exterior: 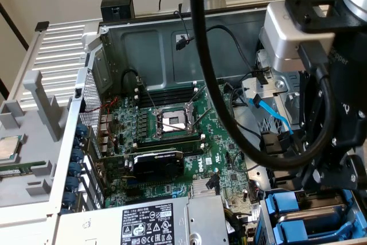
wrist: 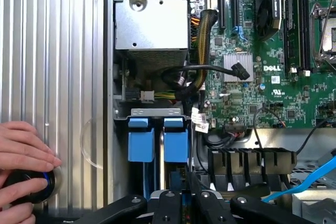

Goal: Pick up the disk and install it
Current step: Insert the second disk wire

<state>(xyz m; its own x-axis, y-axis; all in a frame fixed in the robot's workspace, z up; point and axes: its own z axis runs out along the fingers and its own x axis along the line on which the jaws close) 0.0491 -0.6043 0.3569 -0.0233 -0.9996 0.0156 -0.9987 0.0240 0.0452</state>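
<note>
The pincer [exterior: 330, 179] hangs low over the drive cage [wrist: 157, 112] at the corner of the open computer case. Whether it is clenched on anything I cannot tell, because black linkage covers its tips in the wrist view [wrist: 184, 195].

Two blue carriers stand side by side in the cage, just ahead of the pincer. The disk [wrist: 176, 140] is, as far as I can judge, in one of them. Only blue plastic shows and the metal body is hidden, so I cannot say which slot is the task's or whether the disk is fully seated.

The main hazards:
- **Skewed entry:** a carrier pushed in at a slight tilt could jam on the cage rails, and more force would strain the plastic clips.
- **Snagged cables:** the light blue data cable [wrist: 310, 179] runs close beside the pincer. The black cable bundle [wrist: 184, 77] loops just beyond the carriers, in front of the power supply [wrist: 152, 19]. The arm's own thick black hose [exterior: 200, 55] sweeps across the motherboard [exterior: 172, 136].
- **Person nearby:** a hand [wrist: 23, 174] rests on the ribbed case panel [wrist: 52, 51], off to the side of the pincer, gripping a small black knob [wrist: 31, 187]. A sideways swing would bring the arm toward it.
</note>
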